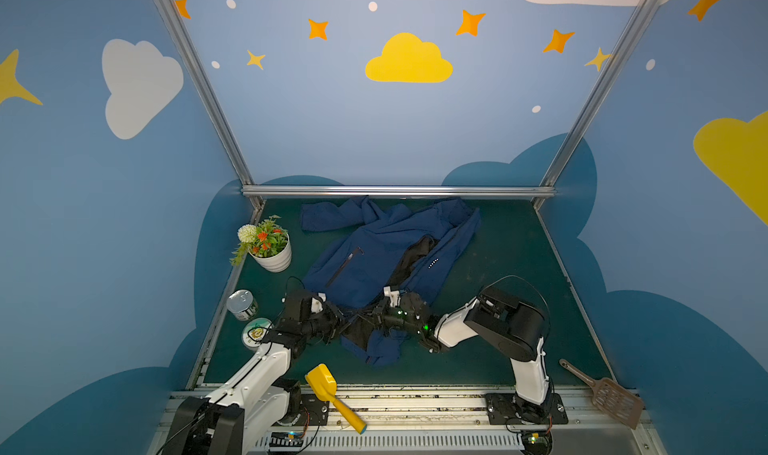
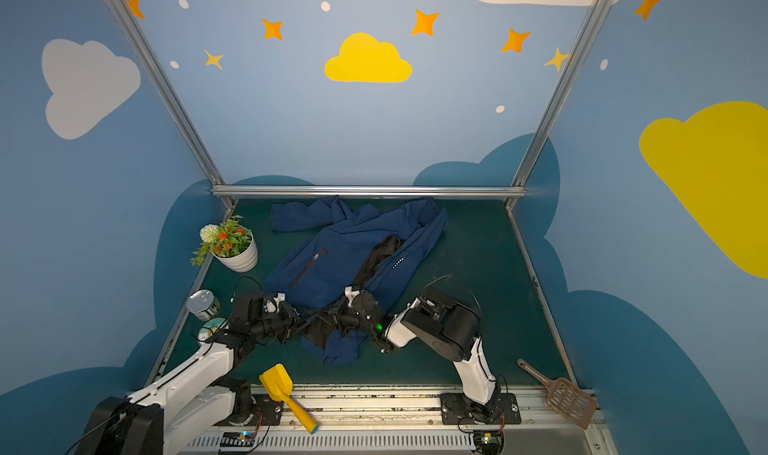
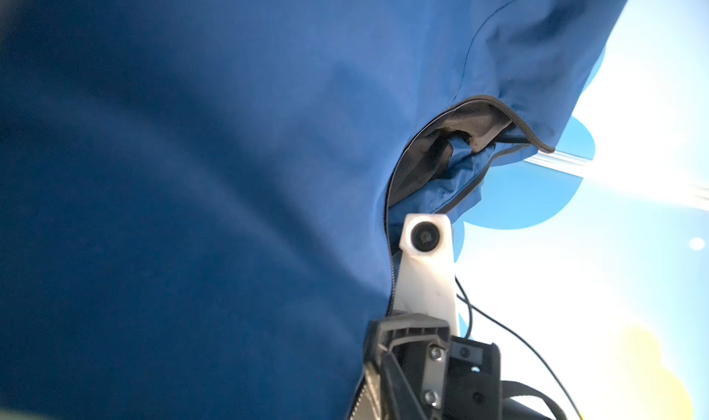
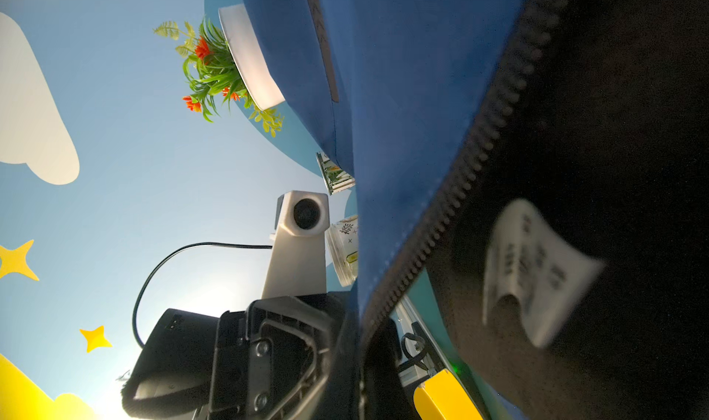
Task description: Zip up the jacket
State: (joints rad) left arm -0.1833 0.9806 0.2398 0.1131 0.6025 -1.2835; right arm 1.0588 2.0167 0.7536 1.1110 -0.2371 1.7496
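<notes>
**At the near hem: jaws face to face, jacket unzipped**

Between your two sets of jaws, the hem of the jacket (image 1: pixel 374 257) (image 2: pixel 332 262) spans as a thin dark line in both top views. Right jaws are together, pinched on the jacket's front edge. In the left wrist view the front zipper (image 3: pixel 390 276) runs straight down into them. Left jaws: in the right wrist view the zipper teeth (image 4: pixel 460 176) pass into the gap between them, but you can't tell if they're clamped. The two sets sit just apart, pointing at each other.

Beyond the jaws the rest of the jacket lies spread on the green table (image 1: pixel 507 274). Its front is open, with black lining (image 1: pixel 415 257) showing between the panels. The chest-pocket zipper (image 1: pixel 345 266) is beyond your left jaws and the small white print (image 1: pixel 433 262) beyond your right jaws. On the near side of the jaws a loose blue-and-black fold of hem is bunched on the table. A white care label (image 4: pixel 537 268) sits on the lining, blurred.

Out past your left jaws, off the jacket, are a white flower pot (image 1: pixel 272 257) and a tin can (image 1: pixel 242 304). A round tub (image 1: pixel 255 332) sits just beside the left arm (image 1: pixel 257 370). The yellow scoop (image 1: pixel 328 390) is behind the left jaws at the table's near edge. The brown slotted scoop (image 1: pixel 611 399) is well behind the right jaws, past the right arm (image 1: pixel 528 361).
</notes>
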